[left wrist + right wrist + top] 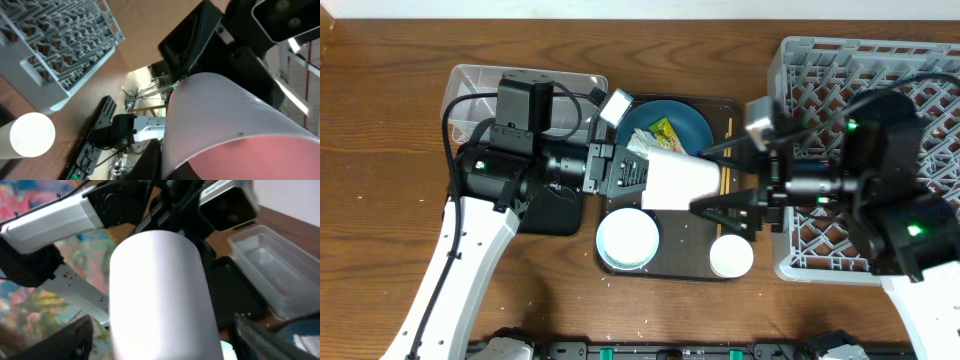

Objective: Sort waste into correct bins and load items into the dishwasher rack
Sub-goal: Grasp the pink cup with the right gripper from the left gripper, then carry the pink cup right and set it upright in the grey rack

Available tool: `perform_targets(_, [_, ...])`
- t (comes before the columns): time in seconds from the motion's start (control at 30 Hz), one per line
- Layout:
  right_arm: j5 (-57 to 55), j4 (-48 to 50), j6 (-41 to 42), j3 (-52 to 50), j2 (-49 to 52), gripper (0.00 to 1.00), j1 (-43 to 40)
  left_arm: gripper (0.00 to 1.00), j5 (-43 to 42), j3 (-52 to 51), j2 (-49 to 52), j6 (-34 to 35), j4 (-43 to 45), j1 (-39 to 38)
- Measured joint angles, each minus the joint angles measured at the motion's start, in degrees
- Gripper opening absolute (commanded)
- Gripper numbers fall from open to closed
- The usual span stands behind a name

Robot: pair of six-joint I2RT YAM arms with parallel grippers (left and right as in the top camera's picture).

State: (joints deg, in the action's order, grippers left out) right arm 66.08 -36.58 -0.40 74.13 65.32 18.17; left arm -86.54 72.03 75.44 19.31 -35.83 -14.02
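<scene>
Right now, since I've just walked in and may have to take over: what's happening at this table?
It looks like a mid-air hand-off. The left gripper is shut on a pale cup, holding it sideways above the brown serving tray. The right gripper has its open jaws either side of the cup's far end, not visibly touching. A white bowl and a small white cup sit on the tray. The blue bowl holds a yellow wrapper.

Pink-tinged pale cup (pixel 680 178) lies on its side in the air over the middle of the brown tray (pixel 685 260); blue bowl (pixel 692 128) at the tray's far edge holds yellow wrapper (pixel 663 130) and tissue (pixel 638 143). Upright along its near edge: white bowl (pixel 628 238) and white cup (pixel 731 256). At the right end of the table (pixel 380 150), grey rack (pixel 800 50); clear tub (pixel 470 80) and black tray (pixel 560 215) toward the left.
</scene>
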Motion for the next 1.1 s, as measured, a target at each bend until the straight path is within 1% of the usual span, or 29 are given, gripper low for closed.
perform_targets(0.03, [0.09, 0.26, 0.09, 0.0, 0.52, 0.65, 0.48, 0.08, -0.24, 0.0, 0.0, 0.02, 0.02, 0.0])
perform_targets(0.17, [1.22, 0.5, 1.49, 0.0, 2.03, 0.57, 1.42, 0.09, -0.11, 0.0, 0.11, 0.11, 0.09, 0.26])
perform_targets(0.23, [1.22, 0.48, 1.7, 0.0, 2.1, 0.52, 1.42, 0.14, -0.11, 0.0, 0.17, 0.15, 0.35, 0.31])
perform_targets(0.27, [1.22, 0.46, 1.95, 0.0, 2.08, 0.5, 1.42, 0.22, -0.09, 0.0, 0.17, 0.13, 0.46, 0.31])
perform_targets(0.33, [1.16, 0.37, 2.21, 0.0, 2.08, 0.46, 1.51, 0.58, -0.09, 0.0, 0.17, -0.15, 0.96, 0.31])
perform_targets(0.37, [1.11, 0.39, 2.25, 0.0, 2.08, 0.45, 1.53, 0.68, 0.11, 0.0, 0.17, 0.22, 0.92, 0.26])
perform_targets(0.4, [1.11, 0.39, 2.32, 0.0, 2.05, 0.45, 1.55, 0.81, 0.46, 0.0, 0.17, 0.17, 0.98, 0.26])
perform_targets(0.53, [1.03, 0.26, 2.34, 0.0, 1.57, 0.45, 0.9, 0.86, 2.01, 0.0, 0.17, 0.17, 0.96, 0.26])
perform_targets(0.63, [0.55, -1.66, 2.34, 0.0, 0.0, 0.46, -2.29, 0.87, 3.5, 0.0, 0.17, 0.2, 0.96, 0.44])
perform_targets(0.73, [-1.66, -6.56, 2.6, 0.02, -2.58, 0.47, -8.33, 0.88, 4.48, 0.0, 0.17, 0.17, 0.79, 1.27])
perform_targets(0.83, [-6.84, -13.75, 2.99, 0.09, -5.62, 0.48, -16.96, 0.88, 4.87, 0.0, 0.17, 0.2, 0.13, 2.43])
perform_targets(0.87, [-10.1, -17.07, 3.37, 0.11, -6.86, 0.49, -20.96, 0.88, 4.94, 0.0, 0.17, 0.2, 0.04, 2.73])
perform_targets(0.9, [-12.0, -18.78, 3.45, 0.11, -7.32, 0.49, -22.6, 0.89, 5.07, 0.0, 0.17, 0.2, -0.04, 2.86])
perform_targets(1.0, [-24.15, -27.06, 6.16, 0.24, -8.44, 0.47, -30.58, 0.89, 5.31, 0.0, 0.17, 0.2, -0.66, 3.06])
perform_targets(1.03, [-29.7, -29.73, 8.09, 0.26, -8.31, 0.46, -33.0, 0.95, 5.35, 0.0, 0.17, 0.2, -1.07, 3.06])
perform_targets(1.1, [-39.78, -33.88, 11.8, 0.24, -7.43, 0.45, -35.85, 0.95, 5.53, 0.0, 0.2, 0.22, -1.33, 3.06])
